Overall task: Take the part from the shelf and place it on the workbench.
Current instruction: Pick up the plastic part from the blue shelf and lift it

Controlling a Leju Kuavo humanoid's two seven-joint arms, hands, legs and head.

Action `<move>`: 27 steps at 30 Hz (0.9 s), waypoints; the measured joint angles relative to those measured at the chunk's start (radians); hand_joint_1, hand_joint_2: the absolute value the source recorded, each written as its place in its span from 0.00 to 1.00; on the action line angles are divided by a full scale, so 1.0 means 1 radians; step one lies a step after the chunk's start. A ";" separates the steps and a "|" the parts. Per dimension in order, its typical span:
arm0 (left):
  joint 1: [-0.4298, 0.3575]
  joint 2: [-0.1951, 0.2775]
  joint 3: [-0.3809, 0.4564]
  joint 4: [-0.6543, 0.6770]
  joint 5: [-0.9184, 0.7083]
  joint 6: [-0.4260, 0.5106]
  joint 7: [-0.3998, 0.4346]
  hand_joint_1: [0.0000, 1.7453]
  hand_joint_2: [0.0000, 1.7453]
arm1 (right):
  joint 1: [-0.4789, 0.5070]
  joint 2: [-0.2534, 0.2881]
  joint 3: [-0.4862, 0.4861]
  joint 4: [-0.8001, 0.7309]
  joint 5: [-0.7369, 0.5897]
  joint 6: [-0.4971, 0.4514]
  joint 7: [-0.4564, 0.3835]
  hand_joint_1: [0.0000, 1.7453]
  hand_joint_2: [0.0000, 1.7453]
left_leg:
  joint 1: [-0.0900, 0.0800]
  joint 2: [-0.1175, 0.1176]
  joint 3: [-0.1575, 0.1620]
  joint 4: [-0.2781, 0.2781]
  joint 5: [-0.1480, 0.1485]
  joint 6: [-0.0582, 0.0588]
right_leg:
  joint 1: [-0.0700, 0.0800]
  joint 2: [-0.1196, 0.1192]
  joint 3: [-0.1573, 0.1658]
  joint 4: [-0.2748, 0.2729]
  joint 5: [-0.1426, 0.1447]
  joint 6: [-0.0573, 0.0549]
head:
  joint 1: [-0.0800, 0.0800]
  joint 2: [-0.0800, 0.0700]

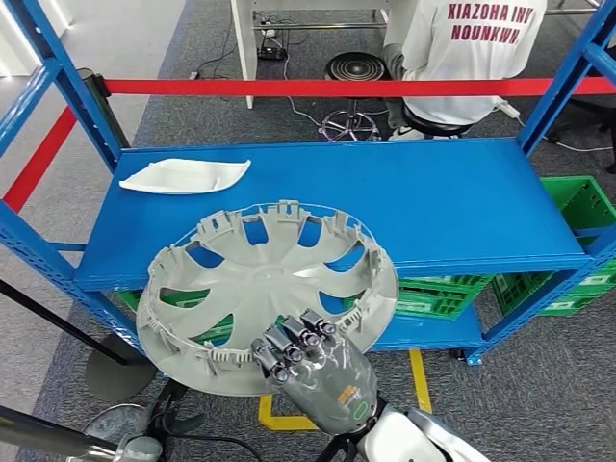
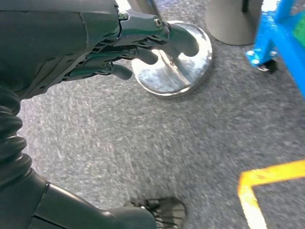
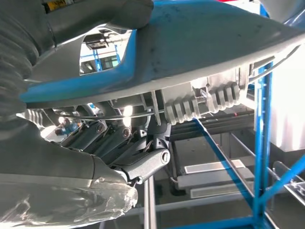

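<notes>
Gripping grey plastic wheel cover (image 1: 265, 294) by near rim, right hand (image 1: 314, 371) clamped; left hand (image 2: 118, 52) hanging, fingers loosely apart, empty. Risk: one-edge hold tilting, slipping off blue metal shelf (image 1: 450, 202).

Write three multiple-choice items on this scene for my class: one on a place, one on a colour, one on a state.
1. Where does the white tray lie?
A. on the blue shelf
B. on the floor
C. in a green crate

2. What colour is the wheel cover?
A. red
B. grey
C. yellow

3. What is the right robot hand doing?
A. hanging free
B. pressing the tray
C. holding the wheel cover

Key: 1 A, the tray rests at the shelf's far left; 2 B, its spokes and rim are plain grey; 3 C, its fingers curl over the cover's near rim.
</notes>
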 joint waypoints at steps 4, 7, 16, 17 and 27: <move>0.004 0.003 0.003 0.000 -0.004 0.003 0.002 0.00 1.00 | 0.002 0.000 -0.007 0.004 -0.012 -0.002 -0.004 1.00 1.00 | 0.004 0.004 -0.037 -0.004 0.040 0.021 | -0.003 -0.001 -0.055 0.162 -0.148 0.017 | 0.005 0.000; 0.012 0.004 0.005 0.000 -0.006 0.004 0.002 0.00 1.00 | 0.009 0.000 -0.009 0.011 -0.025 -0.002 -0.005 1.00 1.00 | 0.003 0.006 -0.076 -0.002 0.070 0.019 | -0.003 -0.001 -0.053 0.282 -0.208 0.021 | 0.004 0.000; 0.022 0.010 0.010 0.001 -0.011 0.007 0.002 0.00 1.00 | 0.023 0.010 -0.032 0.016 -0.057 -0.012 -0.016 1.00 1.00 | 0.009 0.004 -0.129 -0.002 0.127 -0.030 | 0.007 0.001 0.146 0.000 -0.155 -0.029 | 0.005 0.000; 0.023 0.010 0.011 0.001 -0.012 0.008 0.002 0.00 1.00 | 0.025 0.012 -0.035 0.016 -0.062 -0.012 -0.015 1.00 1.00 | 0.010 0.004 -0.138 0.020 0.094 -0.035 | 0.005 -0.001 0.138 -0.002 -0.142 -0.037 | 0.003 0.000; 0.018 0.014 0.018 0.001 -0.016 0.010 0.004 0.00 1.00 | 0.057 0.026 -0.066 0.024 -0.089 -0.013 -0.010 1.00 1.00 | 0.007 0.004 0.024 0.034 -0.026 -0.030 | 0.006 -0.004 0.001 0.001 -0.022 -0.030 | -0.004 0.000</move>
